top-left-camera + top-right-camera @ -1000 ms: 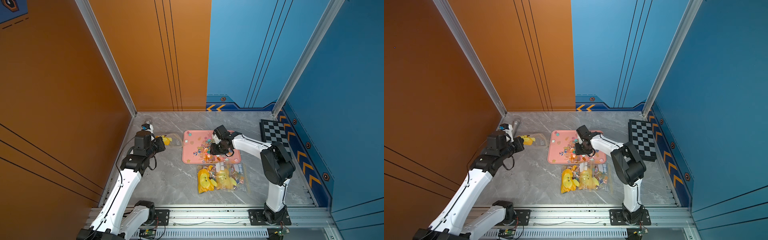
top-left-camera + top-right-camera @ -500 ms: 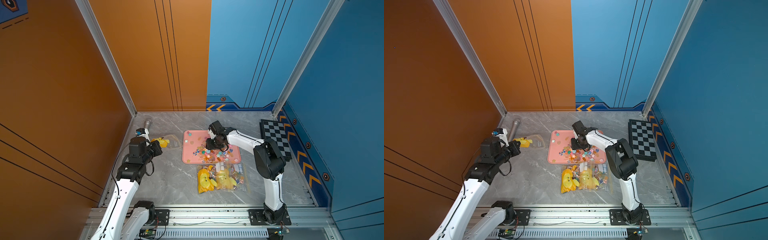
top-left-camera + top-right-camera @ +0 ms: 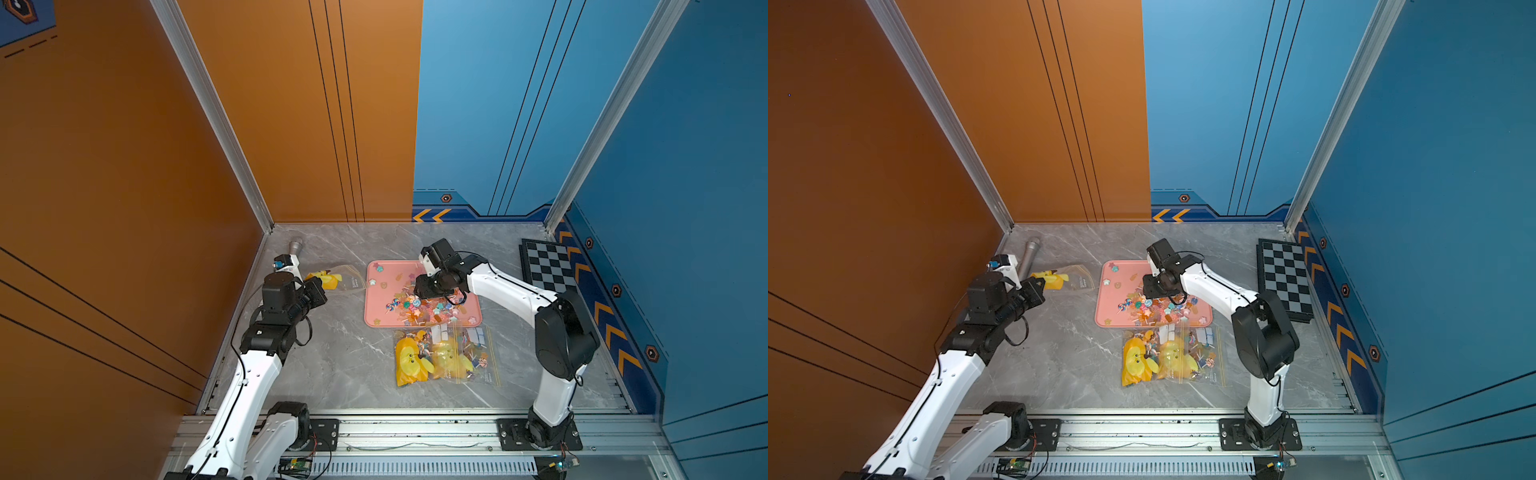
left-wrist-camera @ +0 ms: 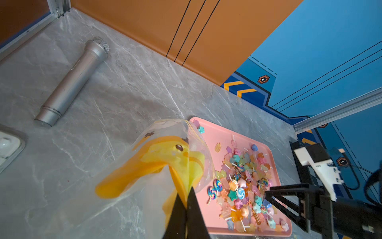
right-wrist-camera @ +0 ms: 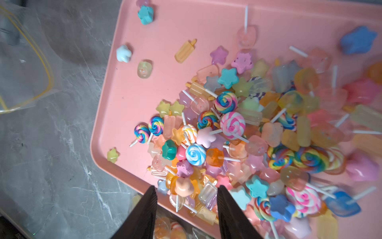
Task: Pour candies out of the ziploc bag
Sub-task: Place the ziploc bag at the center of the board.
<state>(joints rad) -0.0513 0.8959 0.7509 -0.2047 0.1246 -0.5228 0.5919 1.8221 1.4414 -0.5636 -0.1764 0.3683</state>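
While left fingers (image 4: 175, 219) pinch the ziploc bag (image 4: 165, 157), right fingers (image 5: 142, 215) stand apart, empty, above the candies (image 5: 227, 134).

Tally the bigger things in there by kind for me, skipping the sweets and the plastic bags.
Pink tray: 1
Silver microphone: 1
Chessboard: 1
Robot arms: 2, the left arm and the right arm
Total: 5, leaving out a blurred white thing I cannot identify.
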